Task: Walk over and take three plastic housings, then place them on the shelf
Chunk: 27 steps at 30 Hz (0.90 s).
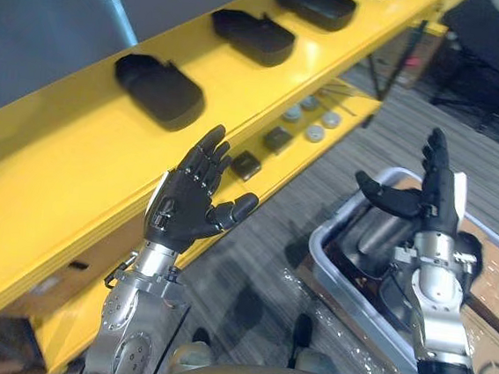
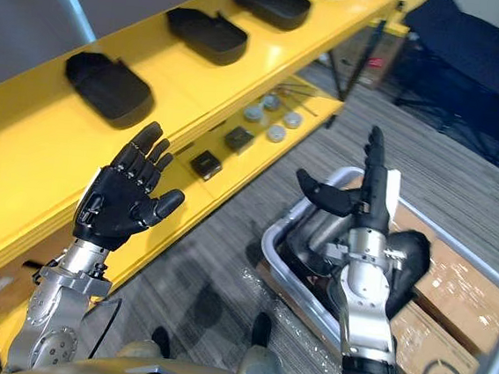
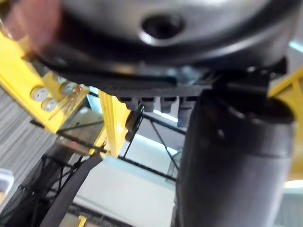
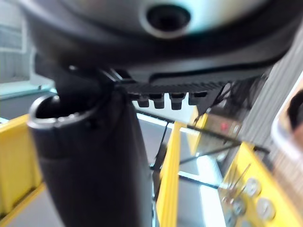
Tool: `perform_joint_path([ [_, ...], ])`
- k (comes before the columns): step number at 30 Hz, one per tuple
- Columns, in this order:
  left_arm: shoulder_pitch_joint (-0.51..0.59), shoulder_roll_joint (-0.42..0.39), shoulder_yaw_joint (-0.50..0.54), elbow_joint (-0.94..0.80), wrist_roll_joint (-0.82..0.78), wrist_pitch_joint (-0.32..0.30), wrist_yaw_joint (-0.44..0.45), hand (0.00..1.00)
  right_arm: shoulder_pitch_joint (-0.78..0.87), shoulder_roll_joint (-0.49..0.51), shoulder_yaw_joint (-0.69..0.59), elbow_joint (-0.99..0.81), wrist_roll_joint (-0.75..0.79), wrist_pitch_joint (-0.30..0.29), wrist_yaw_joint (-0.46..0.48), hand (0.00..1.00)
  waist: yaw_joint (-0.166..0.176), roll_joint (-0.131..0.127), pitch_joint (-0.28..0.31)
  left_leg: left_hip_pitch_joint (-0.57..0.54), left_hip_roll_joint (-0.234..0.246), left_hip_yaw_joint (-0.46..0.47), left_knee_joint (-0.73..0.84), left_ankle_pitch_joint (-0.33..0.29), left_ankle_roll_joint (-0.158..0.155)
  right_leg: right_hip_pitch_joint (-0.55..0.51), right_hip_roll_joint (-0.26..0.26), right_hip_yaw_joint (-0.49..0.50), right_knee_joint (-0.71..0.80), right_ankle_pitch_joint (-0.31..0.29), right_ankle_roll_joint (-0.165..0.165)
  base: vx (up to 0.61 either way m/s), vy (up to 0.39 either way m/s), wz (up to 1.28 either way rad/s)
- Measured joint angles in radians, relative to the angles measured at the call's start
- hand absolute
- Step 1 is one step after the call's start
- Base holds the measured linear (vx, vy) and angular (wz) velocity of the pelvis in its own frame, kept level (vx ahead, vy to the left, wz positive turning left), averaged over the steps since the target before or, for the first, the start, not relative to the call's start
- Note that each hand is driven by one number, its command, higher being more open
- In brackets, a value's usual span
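Both hands were empty, fingers straight and spread. The left hand (image 1: 186, 203) hung just at 7 o'clock from the shelf (image 1: 48, 168) edge, and the right hand (image 1: 429, 200) was raised over the bin (image 1: 320, 234) at 4 o'clock. At least four housings (image 1: 159, 90) lay in a row on the shelf, running toward 1 o'clock. A careless left-arm swing could probably clip the nearest one, and smooth plastic might slide on that glossy yellow board. They were matte black, shallow, rounded shells. The bin looked like pale grey plastic.
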Motion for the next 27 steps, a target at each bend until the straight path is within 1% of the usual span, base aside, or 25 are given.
perform_joint_path([
  [3, -0.056, -0.003, 0.004, 0.017, 0.002, 0.001, 0.027, 1.00, 0.068, 0.002, -0.032, 0.000, 0.097, 0.020, 0.007, 1.00, -0.040, 0.002, -0.012, 0.005, 0.006, 0.067, 0.026, -0.025, -0.003, -0.031, 0.014, 0.065, 0.000, 0.017, 0.004, 0.00, -0.019, -0.68],
  [5, -0.079, -0.006, 0.012, 0.020, 0.006, 0.002, 0.055, 1.00, 0.111, 0.019, -0.049, 0.000, 0.148, 0.021, 0.021, 1.00, -0.047, 0.003, -0.012, 0.017, 0.007, 0.099, 0.033, -0.035, -0.003, -0.039, 0.021, 0.097, 0.000, 0.024, 0.003, -0.02, -0.004, -0.50],
  [6, -0.086, -0.015, 0.025, 0.021, 0.007, 0.003, 0.073, 1.00, 0.139, 0.050, -0.066, 0.000, 0.162, 0.021, 0.031, 1.00, -0.056, 0.003, -0.012, 0.019, 0.008, 0.106, 0.038, -0.039, -0.004, -0.040, 0.023, 0.104, 0.000, 0.026, 0.003, -0.02, -0.005, -0.34],
  [9, -0.081, -0.044, 0.086, 0.021, 0.005, 0.005, 0.109, 1.00, 0.198, 0.102, -0.070, 0.000, 0.174, 0.023, 0.078, 1.00, -0.063, 0.003, -0.012, 0.014, 0.013, 0.115, 0.059, -0.053, 0.005, -0.044, 0.026, 0.113, -0.002, 0.031, 0.004, -0.05, -0.013, -0.14],
  [11, -0.075, -0.049, 0.130, 0.021, 0.005, 0.005, 0.125, 1.00, 0.212, 0.117, -0.054, 0.000, 0.174, 0.024, 0.095, 1.00, -0.060, 0.002, -0.012, 0.004, 0.013, 0.113, 0.067, -0.058, 0.006, -0.049, 0.025, 0.113, -0.002, 0.031, 0.004, -0.07, -0.015, 0.00],
  [13, -0.075, -0.049, 0.165, 0.021, 0.007, 0.004, 0.139, 1.00, 0.213, 0.117, -0.031, 0.000, 0.183, 0.024, 0.110, 1.00, -0.053, 0.001, -0.017, -0.024, 0.012, 0.089, 0.082, -0.063, 0.009, -0.065, 0.023, 0.107, -0.007, 0.029, 0.006, -0.08, -0.022, 0.11],
  [14, -0.074, -0.049, 0.178, 0.021, 0.011, 0.004, 0.152, 1.00, 0.212, 0.117, -0.015, 0.000, 0.204, 0.024, 0.116, 1.00, -0.038, 0.000, -0.027, -0.065, 0.003, 0.029, 0.110, -0.083, 0.017, -0.082, 0.023, 0.104, -0.007, 0.031, 0.003, -0.06, -0.019, 0.10],
  [15, -0.074, -0.049, 0.179, 0.021, 0.012, 0.004, 0.153, 1.00, 0.212, 0.117, -0.015, 0.000, 0.206, 0.024, 0.116, 1.00, -0.037, 0.000, -0.027, -0.068, 0.003, 0.022, 0.113, -0.084, 0.018, -0.083, 0.023, 0.104, -0.007, 0.032, 0.002, -0.08, 0.009, 0.06],
  [16, -0.065, -0.051, 0.200, 0.020, 0.013, -0.001, 0.172, 1.00, 0.196, 0.117, 0.027, 0.001, 0.235, 0.024, 0.120, 1.00, -0.007, 0.000, -0.029, -0.129, -0.039, -0.171, 0.183, -0.136, 0.058, -0.093, 0.029, 0.109, -0.003, 0.043, -0.015, -0.05, 0.036, -0.18],
  [17, -0.038, -0.057, 0.230, 0.014, 0.010, -0.005, 0.175, 1.00, 0.166, 0.117, 0.071, 0.016, 0.250, 0.023, 0.122, 1.00, 0.017, 0.001, -0.029, -0.151, -0.063, -0.296, 0.231, -0.162, 0.082, -0.092, 0.041, 0.131, -0.003, 0.046, -0.021, -0.05, 0.050, -0.33],
  [18, -0.025, -0.063, 0.247, 0.013, 0.000, -0.006, 0.175, 1.00, 0.148, 0.118, 0.099, 0.027, 0.249, 0.022, 0.124, 1.00, 0.033, 0.000, -0.029, -0.157, -0.073, -0.360, 0.248, -0.173, 0.092, -0.092, 0.044, 0.145, -0.003, 0.047, -0.023, -0.06, 0.081, -0.63],
  [19, 0.004, -0.079, 0.276, 0.006, -0.011, -0.009, 0.175, 1.00, 0.104, 0.116, 0.156, 0.061, 0.249, 0.011, 0.126, 1.00, 0.062, 0.003, -0.031, -0.158, -0.094, -0.460, 0.273, -0.204, 0.104, -0.092, 0.051, 0.171, -0.003, 0.048, -0.027, -0.08, 0.133, -0.71],
  [20, 0.025, -0.094, 0.287, 0.004, -0.007, -0.024, 0.176, 1.00, 0.059, 0.114, 0.212, 0.111, 0.249, 0.002, 0.126, 1.00, 0.082, 0.012, -0.037, -0.152, -0.111, -0.522, 0.280, -0.235, 0.099, -0.095, 0.057, 0.195, -0.003, 0.054, -0.022, -0.10, 0.162, -0.62],
  [21, 0.033, -0.097, 0.288, 0.004, -0.005, -0.033, 0.176, 1.00, 0.036, 0.116, 0.232, 0.140, 0.249, -0.001, 0.126, 1.00, 0.090, 0.012, -0.037, -0.151, -0.116, -0.520, 0.284, -0.242, 0.096, -0.095, 0.054, 0.202, -0.003, 0.057, -0.017, -0.09, 0.183, -0.36],
  [22, 0.038, -0.097, 0.286, 0.004, 0.002, -0.038, 0.175, 1.00, 0.016, 0.119, 0.270, 0.176, 0.249, -0.001, 0.126, 1.00, 0.106, 0.007, -0.037, -0.152, -0.127, -0.514, 0.293, -0.244, 0.099, -0.094, 0.045, 0.210, -0.003, 0.061, -0.012, -0.07, 0.151, -0.10],
  [24, 0.050, -0.097, 0.281, -0.014, 0.004, -0.052, 0.153, 1.00, 0.032, 0.125, 0.340, 0.199, 0.256, -0.001, 0.149, 1.00, 0.127, 0.000, -0.036, -0.161, -0.155, -0.512, 0.320, -0.245, 0.097, -0.094, 0.019, 0.218, -0.002, 0.069, -0.001, -0.07, 0.212, 0.03],
  [25, 0.059, -0.097, 0.278, -0.029, 0.002, -0.054, 0.147, 1.00, 0.049, 0.126, 0.352, 0.199, 0.264, -0.002, 0.158, 1.00, 0.126, -0.002, -0.034, -0.164, -0.161, -0.513, 0.328, -0.247, 0.100, -0.095, 0.015, 0.219, 0.002, 0.074, 0.007, -0.05, 0.215, -0.02],
  [27, 0.089, -0.091, 0.258, -0.093, 0.001, -0.079, 0.128, 1.00, 0.103, 0.127, 0.354, 0.198, 0.266, -0.004, 0.166, 1.00, 0.124, -0.012, -0.028, -0.165, -0.175, -0.503, 0.349, -0.253, 0.109, -0.122, 0.012, 0.246, 0.051, 0.069, 0.000, -0.03, 0.136, -0.22],
])
